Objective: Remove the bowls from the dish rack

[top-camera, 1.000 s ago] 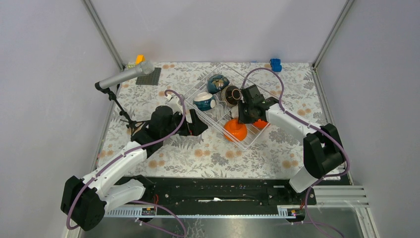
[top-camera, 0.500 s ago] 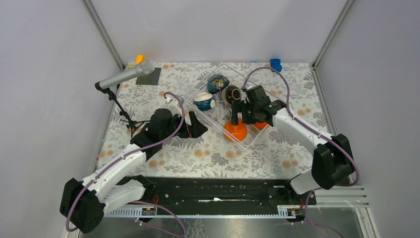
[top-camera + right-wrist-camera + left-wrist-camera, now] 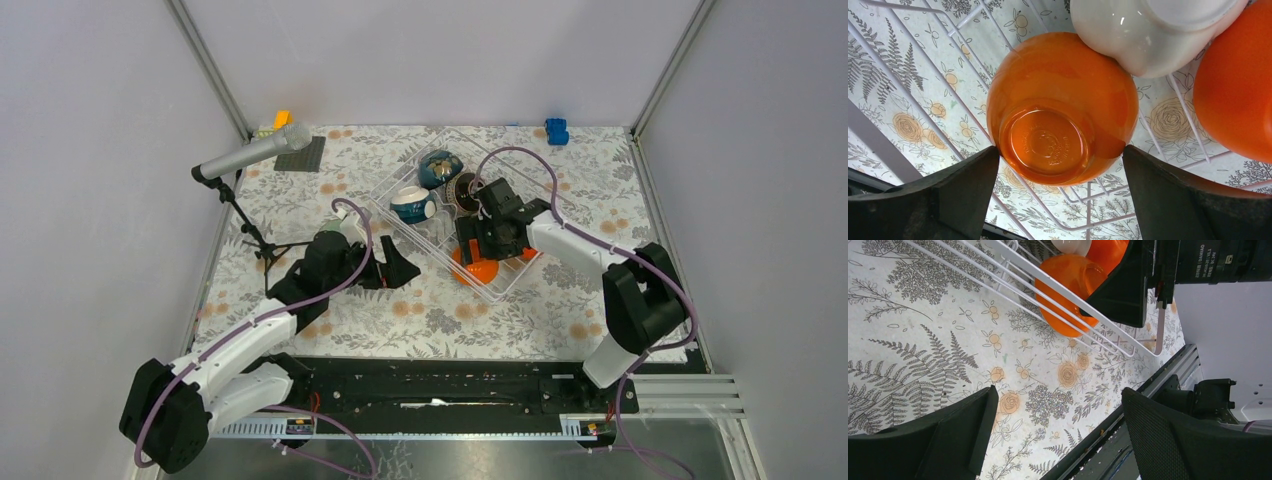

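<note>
Lowered since a second ago, right gripper (image 3: 1064, 186) straddles the upturned orange bowl (image 3: 1063, 95) inside the dish rack (image 3: 437, 232), fingers spread wide.

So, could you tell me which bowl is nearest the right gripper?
The upside-down orange bowl between the right gripper's open fingers; the white bowl and second orange bowl lie beyond.

Left arm (image 3: 240, 335) and right arm (image 3: 572, 240) were white tubes with chunky black joints, a purple cable (image 3: 515, 150) looping along each. Right gripper (image 3: 1059, 150) was matte black. Its motor (image 3: 1218, 260), at 1 o'clock in the left wrist view, read DAMIAO.
</note>
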Available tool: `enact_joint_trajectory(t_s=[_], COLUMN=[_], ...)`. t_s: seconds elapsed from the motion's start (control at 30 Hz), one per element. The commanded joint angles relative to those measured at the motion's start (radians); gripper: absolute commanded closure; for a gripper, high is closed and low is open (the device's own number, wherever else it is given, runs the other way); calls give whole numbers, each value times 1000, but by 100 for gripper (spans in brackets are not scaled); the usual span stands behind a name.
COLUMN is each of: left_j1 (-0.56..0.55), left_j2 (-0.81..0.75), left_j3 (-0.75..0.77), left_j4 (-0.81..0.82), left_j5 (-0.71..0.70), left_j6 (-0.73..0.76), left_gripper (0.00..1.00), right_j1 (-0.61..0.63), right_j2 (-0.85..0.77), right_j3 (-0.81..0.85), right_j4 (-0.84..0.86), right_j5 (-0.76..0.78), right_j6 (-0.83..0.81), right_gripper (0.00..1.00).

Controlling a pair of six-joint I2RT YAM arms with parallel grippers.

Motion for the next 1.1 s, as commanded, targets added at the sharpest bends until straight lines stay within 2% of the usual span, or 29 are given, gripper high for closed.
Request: enact_joint_trajectory(t_s=[0.0, 0.33, 0.6, 0.7, 0.77, 0.87, 0.97, 1.07], left_j1=[-4, -4, -4, -3, -4, -3, -2, -3], left_j2=[-21, -29, -36, -43, -47, -46, -45, -46], left_j3=[-25, -42, -52, -50, -47, -39, -33, -25], left_j4=[101, 116, 122, 120, 116, 110, 109, 106], left_j5=[16, 2, -5, -6, -9, -11, -12, -13], left_j6=[-22, -27, -34, -34, -34, -32, -31, -33], left_gripper=[1, 1, 1, 1, 1, 1, 1, 1], right_j1=[10, 9, -35, -74, -90, -95, -95, -94], right_j2=[36, 60, -33, -65, -78, -82, -82, -82], right_j3=[40, 13, -37, -70, -84, -83, -75, -68], right_j4=[-2, 60, 133, 168, 181, 182, 182, 184], right_j5=[29, 50, -70, -111, -134, -139, -139, -134], right_j6=[-12, 37, 96, 124, 133, 125, 121, 130], right_gripper=[0, 1, 17, 18, 18, 3, 5, 0])
